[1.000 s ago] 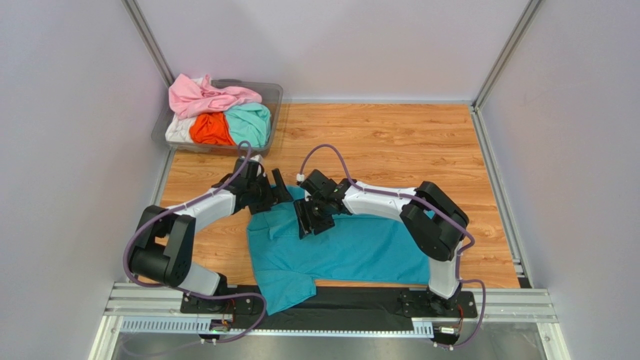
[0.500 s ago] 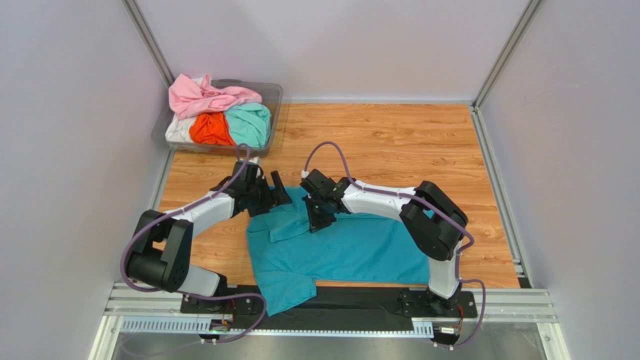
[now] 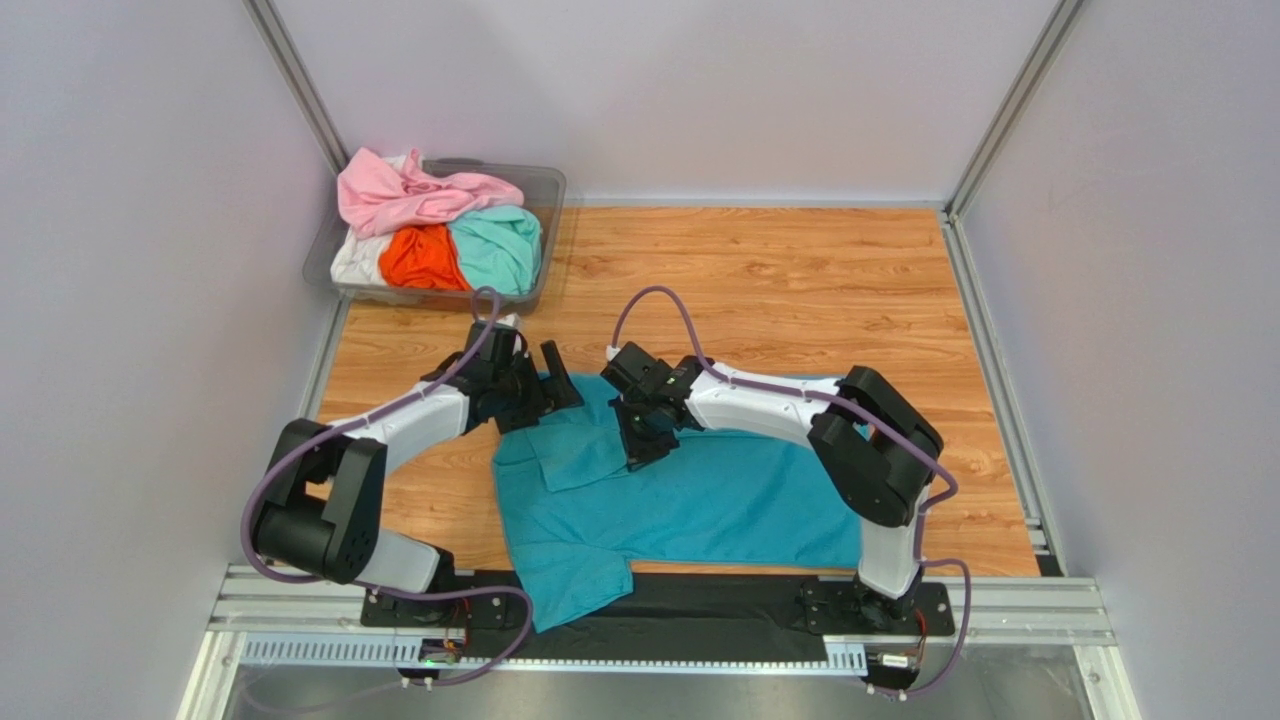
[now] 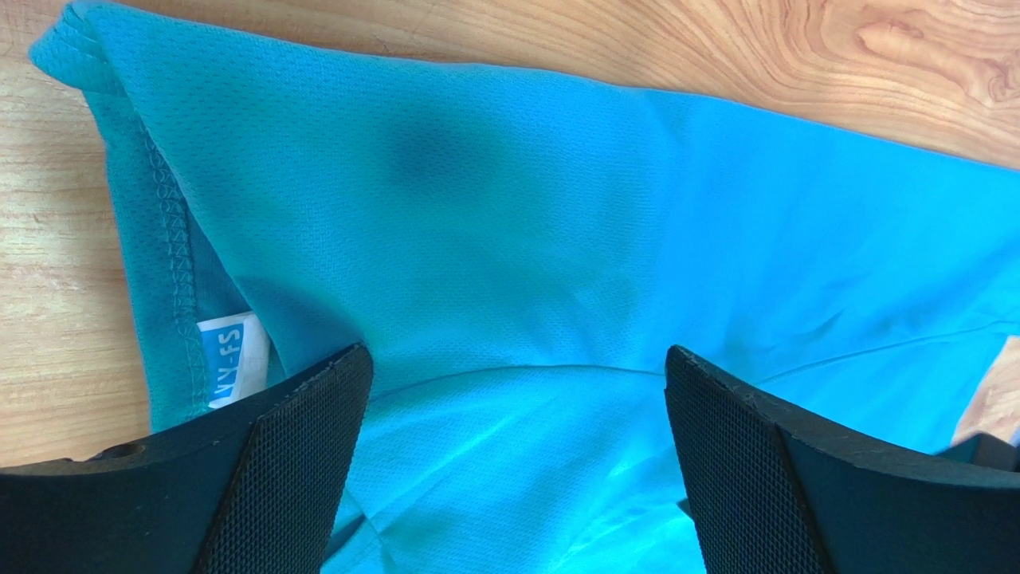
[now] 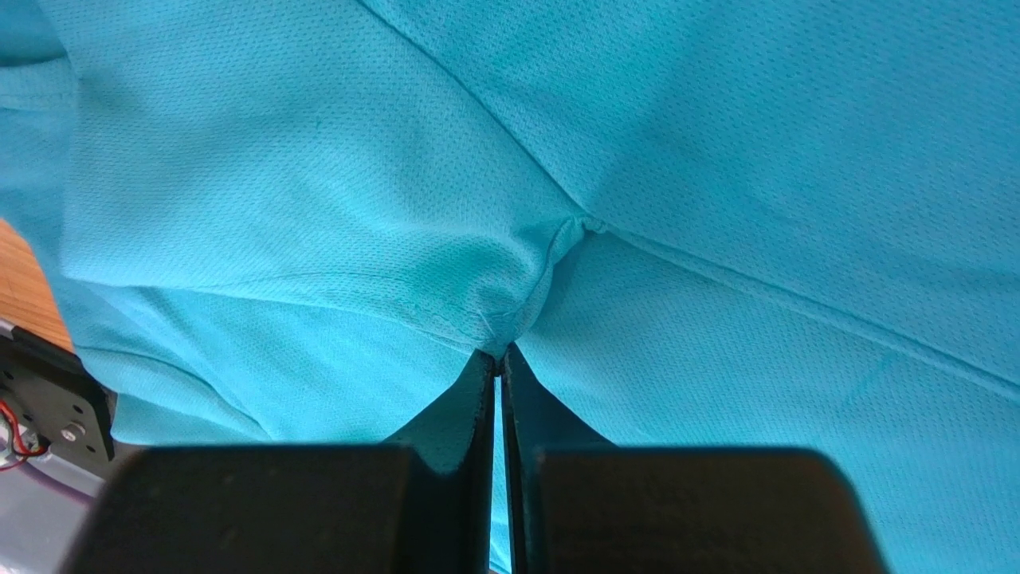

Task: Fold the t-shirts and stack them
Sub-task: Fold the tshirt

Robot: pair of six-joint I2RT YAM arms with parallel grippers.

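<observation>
A teal-blue t-shirt [image 3: 721,503] lies spread on the wooden table in front of the arm bases, one sleeve hanging over the near edge. My left gripper [image 3: 541,393] hovers open over the shirt's upper left corner; in the left wrist view its fingers [image 4: 299,455] stand wide apart above the fabric [image 4: 503,239], beside a white label [image 4: 234,359]. My right gripper [image 3: 643,447] is shut on a pinch of the teal t-shirt [image 5: 359,179], which puckers at the tips of the gripper [image 5: 499,355]. Pink [image 3: 413,192], orange [image 3: 421,258], mint [image 3: 501,245] and white [image 3: 353,263] t-shirts are piled in a tub.
The clear plastic tub [image 3: 550,192] stands at the table's far left corner. Bare wood [image 3: 812,285] stretches behind and to the right of the teal shirt. Grey walls and metal posts enclose the table on three sides.
My right gripper has closed on the teal shirt's fabric and shifted slightly to the right. The left arm has barely moved and its gripper stays open.
</observation>
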